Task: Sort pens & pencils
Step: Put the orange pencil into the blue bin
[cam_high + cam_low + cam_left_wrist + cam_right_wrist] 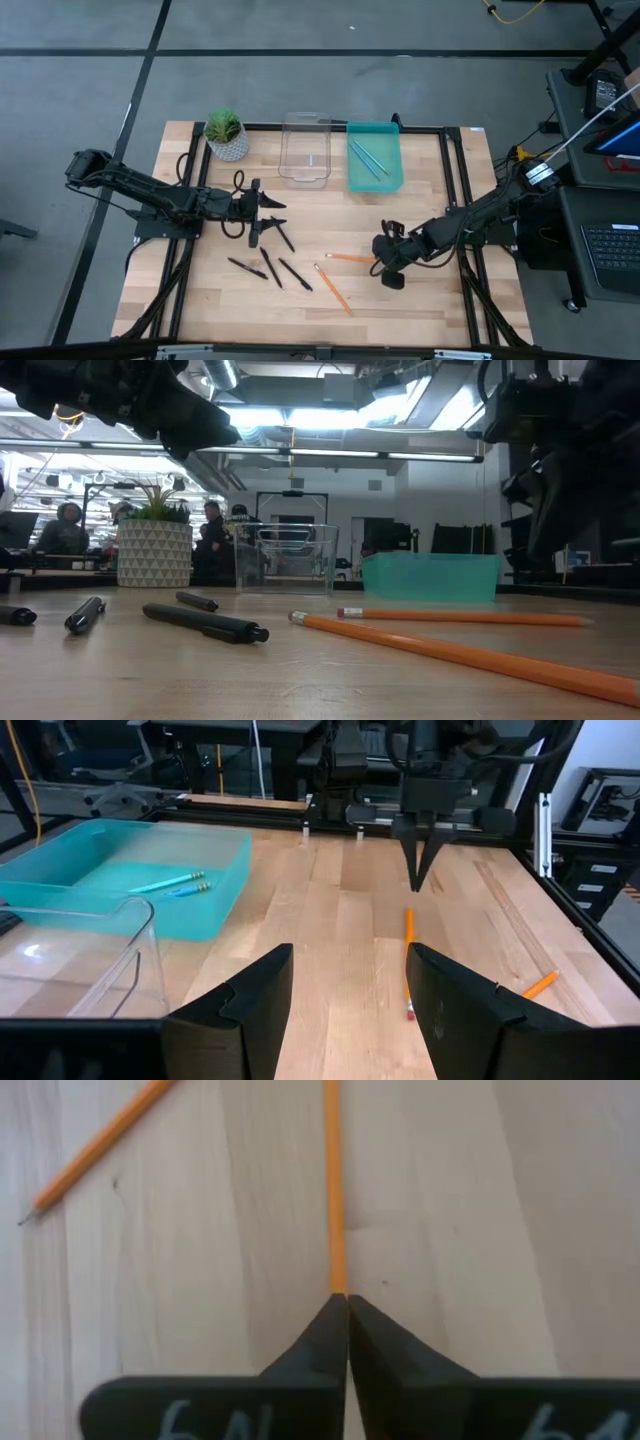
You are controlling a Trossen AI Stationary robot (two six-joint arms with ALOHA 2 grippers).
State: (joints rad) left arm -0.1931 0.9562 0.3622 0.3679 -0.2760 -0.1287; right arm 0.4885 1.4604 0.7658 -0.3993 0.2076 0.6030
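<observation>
Claw work first: the right claw [384, 262] is low over the counter [420, 215], its fingers pressed together with nothing between them, above an orange pencil [336, 1190] that lies on the counter. The left claw [268, 212] hangs on the far side of the counter from it, fingers spread with nothing between them.

Taking the teal tray [376, 176] as the landmark: it sits at the counter's back edge, and two light blue pencils [366, 157] lie inside it, close together. A clear bin [305, 150] stands just beside the tray, on its left-arm side, and a potted plant [226, 134] in a patterned white pot stands beyond the bin, farther from the tray.

Well in front of the tray, that pencil lies nearly crosswise, with the right claw at its end. A second orange pencil [332, 288] lies at a slant just past it, farther from the tray and apart from the first.

Four black pens [266, 262] lie scattered farther from the tray still, in front of the clear bin and beneath the left claw; they are close to each other, and whether any touch cannot be told.
</observation>
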